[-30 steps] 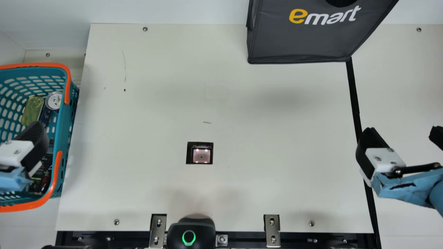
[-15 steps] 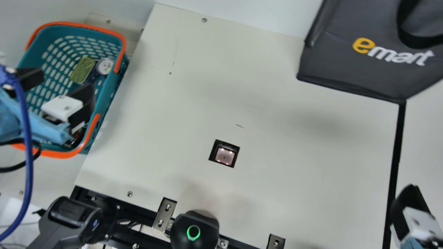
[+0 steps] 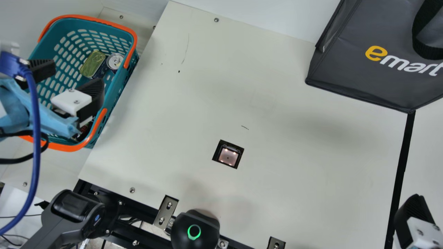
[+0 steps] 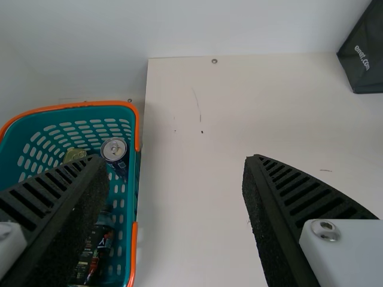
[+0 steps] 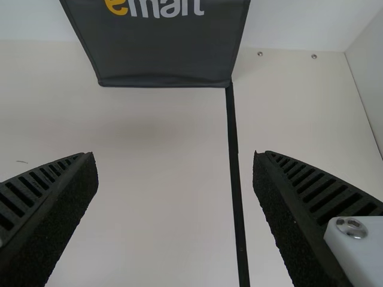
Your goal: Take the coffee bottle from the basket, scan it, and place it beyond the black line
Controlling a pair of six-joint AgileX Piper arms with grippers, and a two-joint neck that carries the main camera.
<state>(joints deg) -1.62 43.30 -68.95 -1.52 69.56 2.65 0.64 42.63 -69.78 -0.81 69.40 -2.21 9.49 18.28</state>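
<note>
Left hand wide open, empty; nearer arm. Coffee bottle lower, inside basket, long axis roughly along wall nearest surface.

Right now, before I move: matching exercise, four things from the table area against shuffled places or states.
Things
1. Left tool
2. Bag
3. Black line
4. Silver-topped can

Places or states
a. In the basket, beside the green tin
b. Fingers apart, holding nothing
c. Dark grey, yellow and white lettering
d. Flat strip across the surface

Pairs: 1-b, 2-c, 3-d, 4-a
</note>
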